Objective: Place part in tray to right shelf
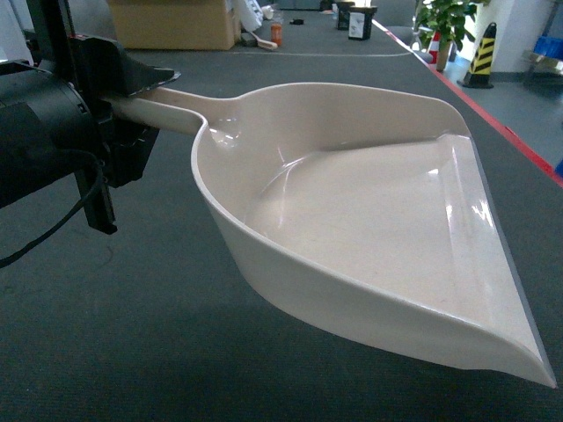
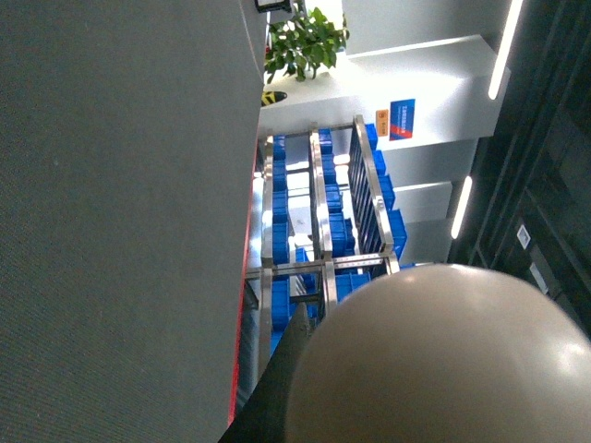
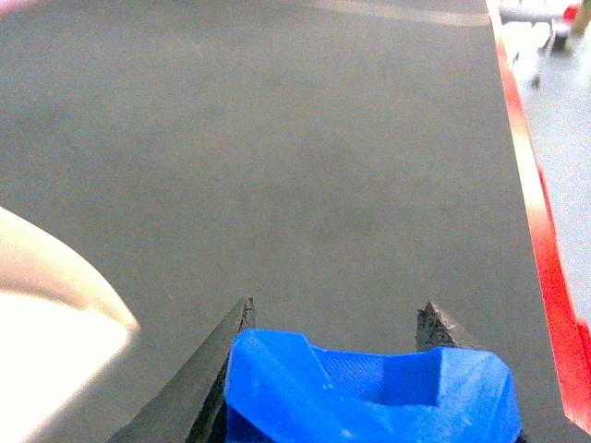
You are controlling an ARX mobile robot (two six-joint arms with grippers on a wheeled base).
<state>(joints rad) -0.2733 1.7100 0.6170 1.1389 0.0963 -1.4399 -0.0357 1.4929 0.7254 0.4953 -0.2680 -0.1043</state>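
The beige tray (image 1: 369, 220) hangs above the dark table, its scoop empty and its wide lip to the right. My left gripper (image 1: 132, 95) is shut on its handle at the left of the head view. In the left wrist view the tray (image 2: 443, 360) fills the bottom right beside one dark finger (image 2: 291, 355). The blue part (image 3: 369, 397) sits between the fingers of my right gripper (image 3: 338, 309), which is shut on it above the table. The tray's rim (image 3: 55, 314) shows at that view's left edge. Far off stands the steel shelf (image 2: 323, 221).
The dark grey table (image 1: 106, 334) has a red edge (image 3: 540, 231) on the right. Blue crates (image 2: 337, 231) fill the steel rack. Cardboard boxes (image 1: 176, 22), a potted plant (image 1: 449, 22) and a striped bollard (image 1: 482, 53) stand beyond the table.
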